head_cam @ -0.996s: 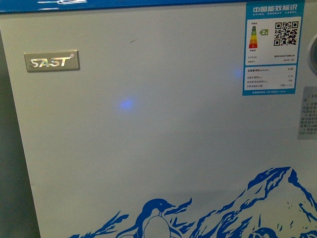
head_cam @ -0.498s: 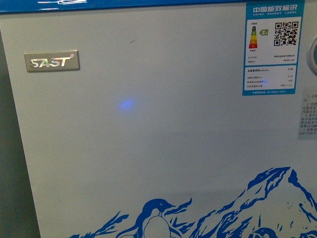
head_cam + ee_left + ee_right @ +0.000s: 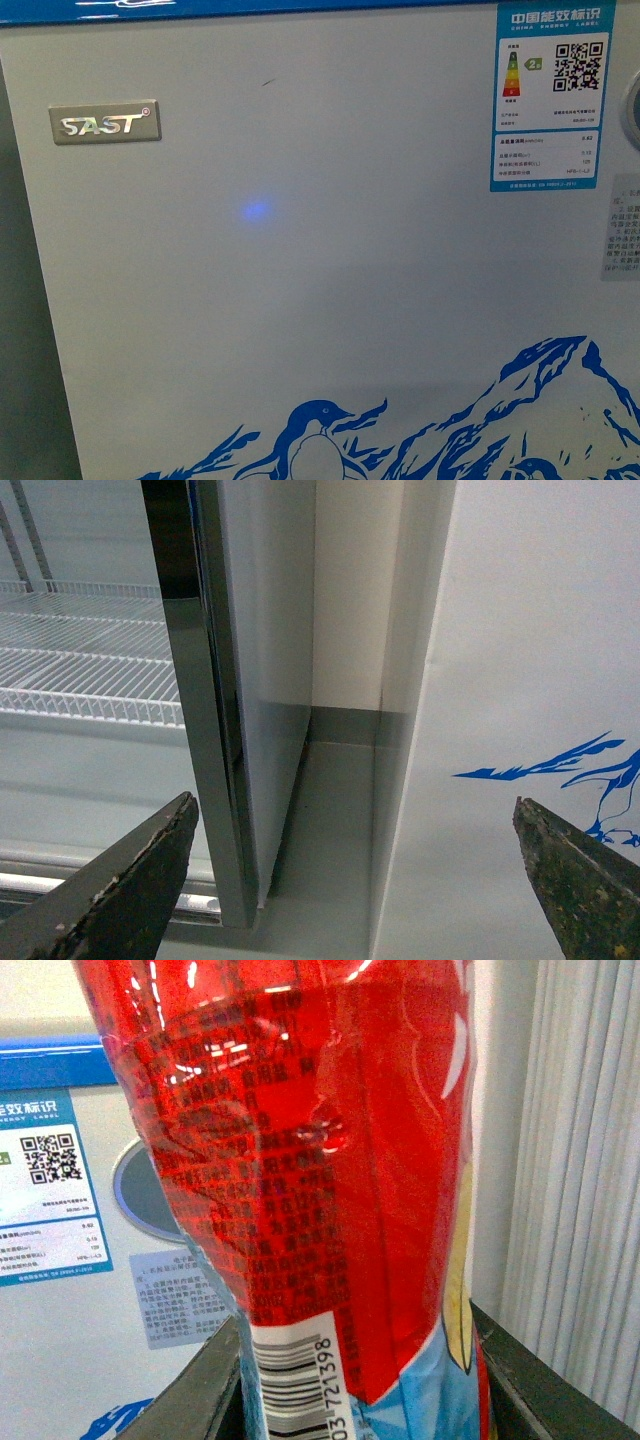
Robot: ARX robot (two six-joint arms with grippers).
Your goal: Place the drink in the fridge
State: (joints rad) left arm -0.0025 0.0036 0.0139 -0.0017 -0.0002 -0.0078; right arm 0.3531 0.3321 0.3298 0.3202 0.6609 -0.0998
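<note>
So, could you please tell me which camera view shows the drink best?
The right wrist view: the drink fills the picture, its red label and barcode clear, held in the right gripper. The front view shows only the fridge front, and the left wrist view shows no drink either.

In my front view, a silver SAST badge (image 3: pixel 104 122) sits upper left on the fridge (image 3: pixel 330 290). Upper right, a blue energy label (image 3: pixel 552 97) reads "中国能效标识, CHINA ENERGY LABEL" beside a QR code. In my right wrist view, the barcode (image 3: pixel 295 1385) on the drink (image 3: pixel 330 1160) has digits beside it. I cannot read its small print.
</note>
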